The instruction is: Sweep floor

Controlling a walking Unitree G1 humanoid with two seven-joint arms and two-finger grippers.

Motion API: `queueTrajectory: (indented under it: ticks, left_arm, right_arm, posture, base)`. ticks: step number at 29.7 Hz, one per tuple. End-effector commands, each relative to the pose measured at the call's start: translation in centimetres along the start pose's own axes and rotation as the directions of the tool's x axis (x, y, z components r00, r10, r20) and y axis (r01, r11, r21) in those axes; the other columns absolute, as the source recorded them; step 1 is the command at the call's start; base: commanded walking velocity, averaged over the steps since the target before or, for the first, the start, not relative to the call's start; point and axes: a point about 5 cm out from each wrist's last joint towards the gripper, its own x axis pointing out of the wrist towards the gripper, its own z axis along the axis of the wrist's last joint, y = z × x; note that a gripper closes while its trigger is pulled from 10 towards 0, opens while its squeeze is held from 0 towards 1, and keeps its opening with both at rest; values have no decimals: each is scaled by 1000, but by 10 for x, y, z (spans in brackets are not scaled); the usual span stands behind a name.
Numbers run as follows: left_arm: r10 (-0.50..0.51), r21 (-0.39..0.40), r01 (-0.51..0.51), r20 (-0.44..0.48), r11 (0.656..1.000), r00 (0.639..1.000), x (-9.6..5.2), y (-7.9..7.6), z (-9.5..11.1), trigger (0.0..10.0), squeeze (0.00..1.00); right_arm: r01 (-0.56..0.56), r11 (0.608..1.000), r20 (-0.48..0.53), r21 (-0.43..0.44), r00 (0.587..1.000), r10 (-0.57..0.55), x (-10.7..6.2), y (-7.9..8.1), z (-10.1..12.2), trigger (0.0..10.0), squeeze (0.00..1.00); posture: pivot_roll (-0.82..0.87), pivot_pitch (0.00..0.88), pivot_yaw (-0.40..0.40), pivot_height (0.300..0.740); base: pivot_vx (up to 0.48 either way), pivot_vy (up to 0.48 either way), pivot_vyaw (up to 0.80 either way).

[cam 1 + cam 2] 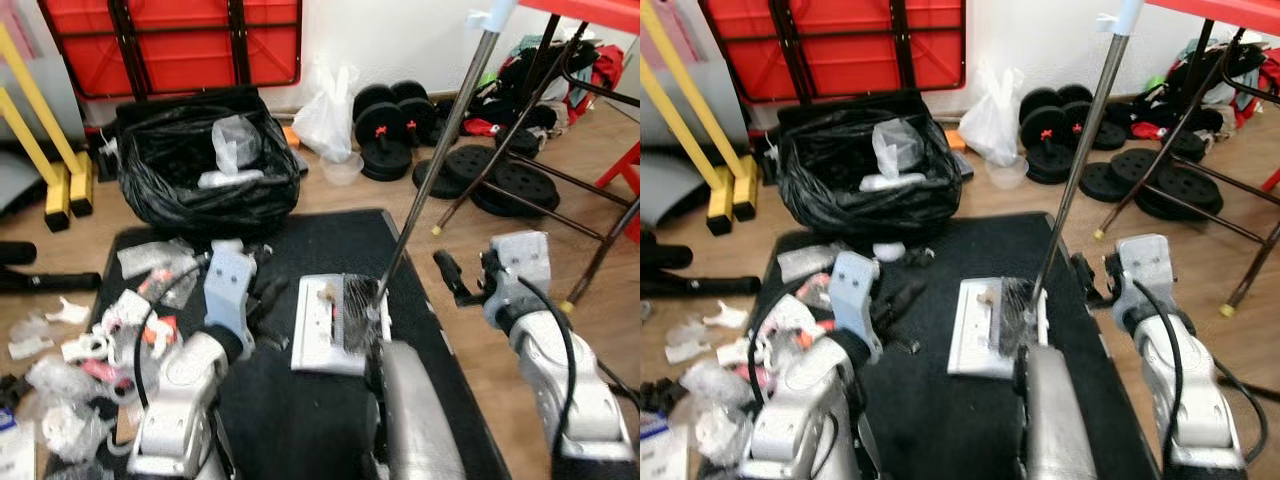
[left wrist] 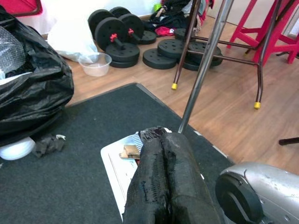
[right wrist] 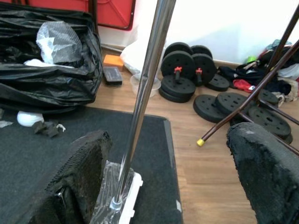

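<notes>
Silver forearms frame the lower field, and between them a white flat dustpan lies on the dark mat point(image 1: 300, 420), with scraps and a film of plastic on its top face. Its metal pole point(image 1: 440, 150) rises from the dustpan's right end and leans up and to the right. Left gripper point(image 2: 169, 154), fingers pressed together with nothing between them, sits low just beside the dustpan's left edge. Right gripper point(image 3: 173, 177), fingers spread wide, stands near the pole's lower part with the shaft still outside the two fingers point(image 3: 84, 163), to their left, and, as far as can be judged, not yet touching either.

Step in hand, by judgement: taking hold of the pole. A sound grasp would centre the shaft between the fingers before closing, low enough to steer the dustpan yet clear of the plastic film around the joint.

Beyond the mat's far edge stands an open black rubbish bag point(image 1: 205, 165), with a white plastic bag point(image 1: 328, 115) and a clear bowl point(image 2: 96, 64) beside it. Dumbbell plates point(image 1: 500, 175) and the legs of a folding frame point(image 1: 560, 180) crowd the wooden floor point(image 1: 400, 195) to the right. Loose wrappers and litter point(image 1: 90, 340) lie along the mat's left side. Open room for a stroke is mainly the mat's middle; a swinging pole could strike the frame legs
</notes>
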Motion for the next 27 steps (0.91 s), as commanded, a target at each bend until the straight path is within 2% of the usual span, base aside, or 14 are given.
queueTrajectory:
  ticks: [1, 12, 14, 19, 23, 27]
  left_arm:
    - [50, 3, -50, -21, 999, 999, -4, 1, -3, 10000, 0]
    - [60, 13, -60, -13, 998, 998, -11, 1, 2, 10000, 0]
    - [60, 13, -60, -13, 998, 998, -11, 1, 2, 10000, 0]
    - [66, 15, -66, -4, 998, 998, -19, 0, 8, 10000, 0]
    - [66, 15, -66, -2, 998, 998, -21, -1, 10, 10000, 0]
    - [65, 14, -65, -4, 998, 998, -28, -1, 15, 10000, 0]
  right_arm:
    - [-32, 999, -27, -4, 999, 32, 4, 5, -4, 10000, 0]
    - [-106, 994, -50, -9, 993, 105, 26, 20, -6, 10000, 0]
    - [-106, 994, -50, -9, 993, 105, 26, 20, -6, 10000, 0]
    - [-101, 995, -58, 8, 993, 102, 47, 27, -8, 10000, 0]
    - [-100, 995, -57, 10, 993, 100, 50, 27, -8, 10000, 0]
    - [-82, 996, -15, 22, 996, 82, 63, 27, 3, 10000, 0]
  posture:
    - [-152, 130, -75, 395]
    - [-109, 191, -80, 365]
    - [-109, 191, -80, 365]
    - [-75, 241, -88, 345]
    - [-71, 248, -88, 340]
    - [-62, 294, -80, 325]
  base:
    - [0, 0, 0]
    - [0, 0, 0]
    - [0, 0, 0]
    - [0, 0, 0]
    - [0, 0, 0]
    - [0, 0, 0]
